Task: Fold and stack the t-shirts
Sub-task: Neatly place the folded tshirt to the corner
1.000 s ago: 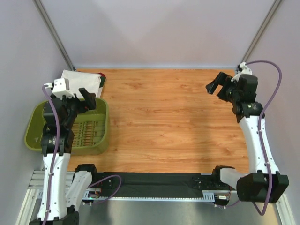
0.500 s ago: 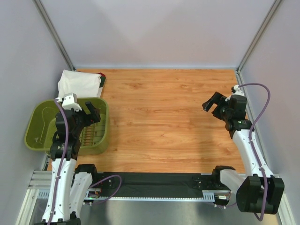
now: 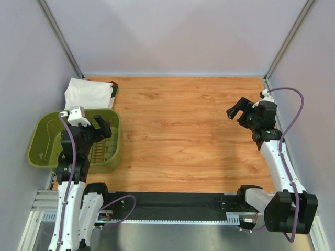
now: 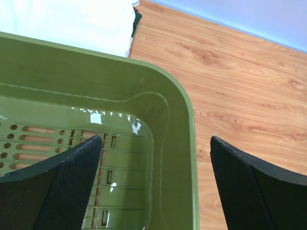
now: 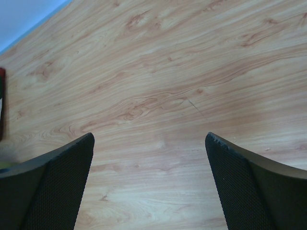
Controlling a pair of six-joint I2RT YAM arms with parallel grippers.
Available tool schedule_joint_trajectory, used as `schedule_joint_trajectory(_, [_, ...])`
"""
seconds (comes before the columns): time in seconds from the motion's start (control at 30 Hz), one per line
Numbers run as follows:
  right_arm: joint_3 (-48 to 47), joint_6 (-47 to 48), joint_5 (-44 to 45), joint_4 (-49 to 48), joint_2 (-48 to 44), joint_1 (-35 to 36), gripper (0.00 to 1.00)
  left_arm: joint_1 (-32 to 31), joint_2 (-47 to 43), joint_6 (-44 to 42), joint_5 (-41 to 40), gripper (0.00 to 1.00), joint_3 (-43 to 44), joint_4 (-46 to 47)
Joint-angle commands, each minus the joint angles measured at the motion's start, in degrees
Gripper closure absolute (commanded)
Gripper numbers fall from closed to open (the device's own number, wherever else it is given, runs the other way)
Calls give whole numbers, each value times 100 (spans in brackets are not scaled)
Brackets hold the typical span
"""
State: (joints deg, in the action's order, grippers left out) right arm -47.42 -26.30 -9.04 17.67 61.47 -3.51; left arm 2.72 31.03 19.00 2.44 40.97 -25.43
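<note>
The t-shirts lie as a folded pile at the far left corner of the table, white on top, with a dark red and green edge showing on its right side. The left wrist view shows the white cloth beyond the basket's far wall. My left gripper hangs open over the basket's right wall, nothing between its fingers. Over bare wood at the right side of the table, my right gripper also stands open and holds nothing.
An olive-green plastic basket sits at the left edge, just in front of the pile, and its slotted floor shows below my left fingers. A metal frame post rises behind the pile. Grey walls close in the table.
Both arms have drawn back toward their bases. The left gripper came away from the folded pile to above the basket's right side. The right gripper dropped lower. Both stayed open.
</note>
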Motion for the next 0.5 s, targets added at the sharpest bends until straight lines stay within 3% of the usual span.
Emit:
schedule_joint_trajectory(0.0, [-259,38,69,-317,14,17,0,27,0,-37,-50,1,-10,223])
schedule_joint_trajectory(0.47, [-242,-15,-116,-422,-4,17,0,18,53,-72,-147,1,-54,231])
